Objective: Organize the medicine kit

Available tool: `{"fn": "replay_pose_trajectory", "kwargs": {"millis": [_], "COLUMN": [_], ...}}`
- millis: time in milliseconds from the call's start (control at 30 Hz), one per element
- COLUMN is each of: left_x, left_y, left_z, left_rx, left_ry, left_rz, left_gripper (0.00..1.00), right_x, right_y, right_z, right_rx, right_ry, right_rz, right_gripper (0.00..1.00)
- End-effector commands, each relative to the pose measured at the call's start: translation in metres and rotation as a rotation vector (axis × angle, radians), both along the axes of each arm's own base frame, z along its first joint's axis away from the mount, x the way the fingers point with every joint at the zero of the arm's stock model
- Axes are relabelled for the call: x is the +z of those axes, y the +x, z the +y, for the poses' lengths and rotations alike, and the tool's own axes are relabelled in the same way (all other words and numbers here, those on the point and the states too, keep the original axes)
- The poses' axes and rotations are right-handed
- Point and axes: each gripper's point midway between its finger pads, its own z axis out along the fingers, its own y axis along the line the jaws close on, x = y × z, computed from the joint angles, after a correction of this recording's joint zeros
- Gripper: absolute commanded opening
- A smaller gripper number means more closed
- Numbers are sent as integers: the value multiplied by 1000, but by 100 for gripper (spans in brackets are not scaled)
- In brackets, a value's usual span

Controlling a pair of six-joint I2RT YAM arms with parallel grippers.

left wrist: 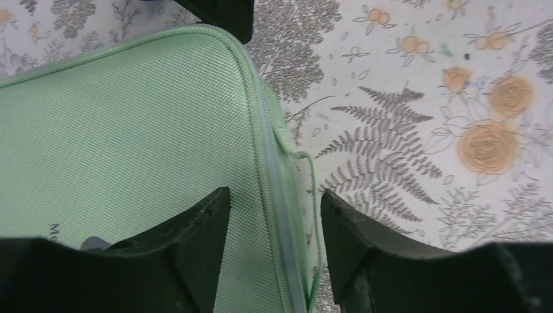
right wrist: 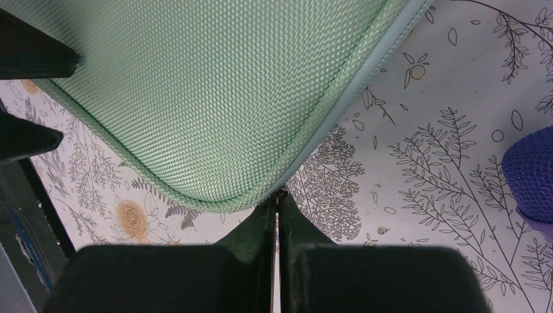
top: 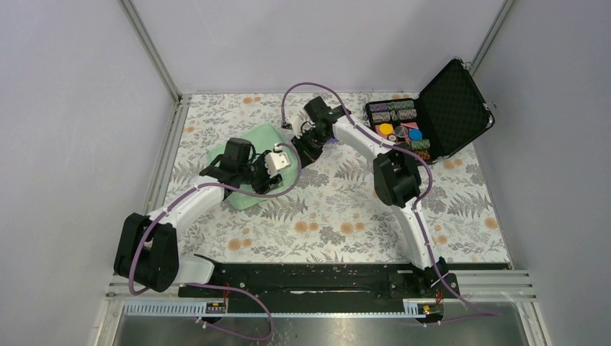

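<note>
On the floral worktop [top: 324,216], the closed mint-green medicine kit [top: 261,137] is lying toward 10 o'clock of centre, the left end effector [left wrist: 274,195] is hovering spread astride its 4 o'clock zipper edge (a thin green cord [left wrist: 313,189] is dangling between the fingers), and the right end effector [right wrist: 279,199] is sitting pressed together at its 3 o'clock corner.

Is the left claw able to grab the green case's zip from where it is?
Probably yes. The left claw is open right over the zip on the green case, one finger either side, and the case's edge and a thin green cord sit between them.
</note>
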Motion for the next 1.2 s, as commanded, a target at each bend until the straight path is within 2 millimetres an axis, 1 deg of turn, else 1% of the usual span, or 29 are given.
{"fn": "replay_pose_trajectory", "kwargs": {"millis": [0,100,133,200,267,400,567,633,700,800,867,900,967,1033,1067,1100,1133,1167], "left_x": [-3,-3,-2,-4,-6,-4,-3,-3,-4,-2,-1,-1,1,4,11,17,25,37], "left_y": [28,43,47,49,48,47,50,50,49,50,51,52,51,48,47,43,38,34], "left_z": [10,16,16,16,13,6,0,-2,-4,-8,-10,-11,-14,-17,-19,-20,-18,-18], "left_rx": [86,147,158,160,160,183,200,205,202,202,200,200,196,191,186,178,171,159], "left_ry": [54,74,74,76,58,3,-26,-37,-34,-43,-49,-53,-66,-78,-93,-103,-117,-157], "left_rz": [-107,-151,-166,-169,-152,-130,-135,-134,-139,-145,-146,-145,-139,-128,-127,-111,-92,-80], "left_gripper": [49,34,32,30,27,19,7,0,0,0,0,0,0,0,1,7,19,30], "right_x": [8,10,11,13,19,25,31,38,50,68,76,77,74,66,63,60,60,59], "right_y": [3,-7,-11,-20,-27,-40,-63,-70,-77,-82,-77,-75,-65,-55,-52,-49,-47,-45], "right_z": [6,4,3,1,1,3,3,4,8,20,33,36,44,45,43,41,38,35], "right_rx": [-5,3,7,11,3,-20,-18,-21,-25,-7,-23,-41,-84,-170,-192,-209,-223,-233], "right_ry": [30,34,38,47,60,75,90,111,160,240,280,278,288,259,245,235,228,223], "right_rz": [2,35,46,74,100,162,235,259,281,259,245,247,233,240,231,227,217,211], "right_gripper": [0,0,0,0,0,0,0,0,0,0,0,0,0,0,0,0,0,0]}}
